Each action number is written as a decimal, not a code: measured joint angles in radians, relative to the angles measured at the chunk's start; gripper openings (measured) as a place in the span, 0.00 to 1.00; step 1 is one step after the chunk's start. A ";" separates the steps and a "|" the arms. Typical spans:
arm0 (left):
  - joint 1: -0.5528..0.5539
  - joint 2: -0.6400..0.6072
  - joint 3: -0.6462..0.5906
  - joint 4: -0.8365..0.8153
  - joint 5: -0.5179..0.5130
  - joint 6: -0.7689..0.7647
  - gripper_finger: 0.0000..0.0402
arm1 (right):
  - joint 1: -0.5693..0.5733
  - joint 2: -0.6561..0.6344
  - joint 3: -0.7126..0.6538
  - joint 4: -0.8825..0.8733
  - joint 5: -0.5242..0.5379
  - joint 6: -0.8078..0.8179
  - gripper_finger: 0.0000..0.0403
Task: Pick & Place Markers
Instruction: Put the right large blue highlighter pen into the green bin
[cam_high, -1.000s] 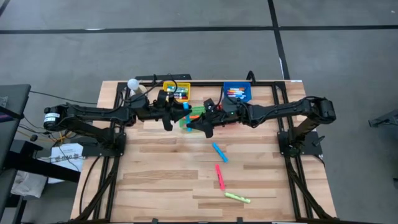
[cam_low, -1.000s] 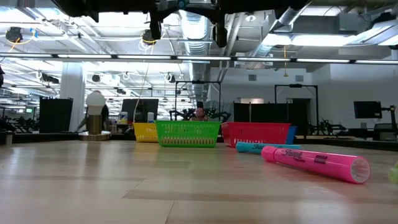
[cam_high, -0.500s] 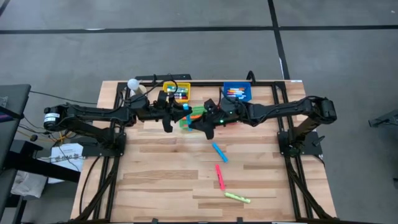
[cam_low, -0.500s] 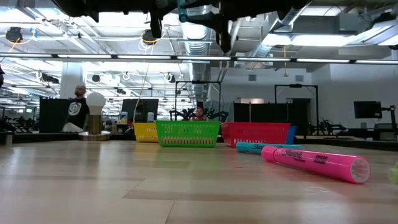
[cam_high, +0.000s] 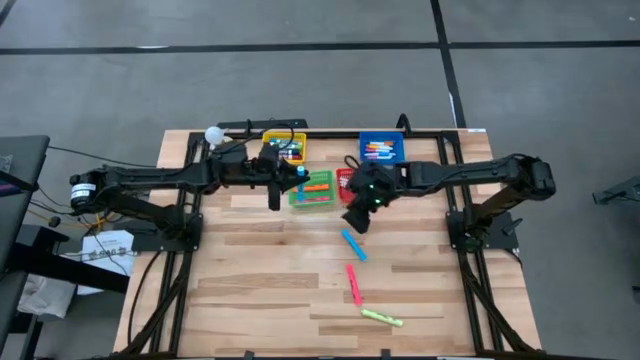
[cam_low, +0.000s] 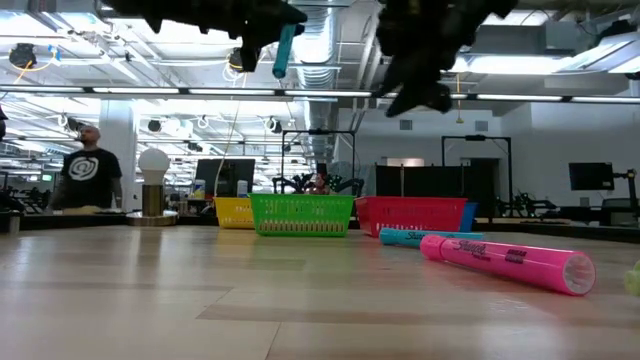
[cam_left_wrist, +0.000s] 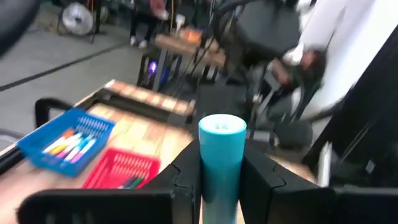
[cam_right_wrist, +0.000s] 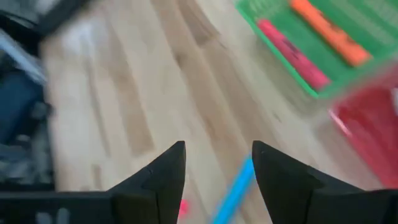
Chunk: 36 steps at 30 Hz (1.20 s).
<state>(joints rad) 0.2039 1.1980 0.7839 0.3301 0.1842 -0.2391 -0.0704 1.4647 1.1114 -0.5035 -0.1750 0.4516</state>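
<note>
My left gripper (cam_high: 292, 178) hovers beside the green basket (cam_high: 318, 190), shut on a teal marker (cam_left_wrist: 222, 146) that shows high up in the low view (cam_low: 285, 50). My right gripper (cam_high: 357, 217) hangs open over the table, its fingers apart (cam_right_wrist: 217, 163) above a blue marker (cam_high: 353, 245) lying on the wood. A pink marker (cam_high: 353, 284) and a yellow-green marker (cam_high: 381, 317) lie nearer the front edge. The green basket holds pink and orange markers (cam_right_wrist: 311, 37). My left gripper pinches the teal marker's barrel (cam_left_wrist: 219, 183) between its two fingers (cam_left_wrist: 186, 180); one flat end (cam_left_wrist: 222, 126) stands out past them. The marker is lifted clear, hangs close to upright, slightly tilted, well above the table (cam_low: 282, 60).
Yellow basket (cam_high: 284, 148) and blue basket (cam_high: 382, 148) with markers stand at the far edge; a red basket (cam_high: 347, 180) sits beside the green one. A white bulb-like object (cam_high: 213, 135) stands at the far left. A person (cam_low: 88, 170) stands in the room beyond.
The two grippers were together over the green basket. My right gripper has drawn away toward the table's right and near side, down over the blue marker. The teal marker has stayed with my left gripper, which has sunk slightly.
</note>
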 joint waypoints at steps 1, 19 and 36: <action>0.000 0.000 0.024 -0.058 -0.004 0.028 0.17 | 0.006 -0.010 0.000 -0.036 0.027 -0.008 0.44; 0.046 0.350 0.341 -0.527 -0.061 0.301 0.17 | 0.023 -0.504 -0.304 0.213 0.204 -0.114 0.26; 0.126 0.605 0.503 -0.667 -0.054 0.474 0.17 | 0.022 -0.880 -0.673 0.525 0.227 -0.060 0.22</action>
<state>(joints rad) 0.3294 1.8029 1.2868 -0.3369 0.1300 0.2344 -0.0480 0.5843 0.4389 0.0215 0.0518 0.3912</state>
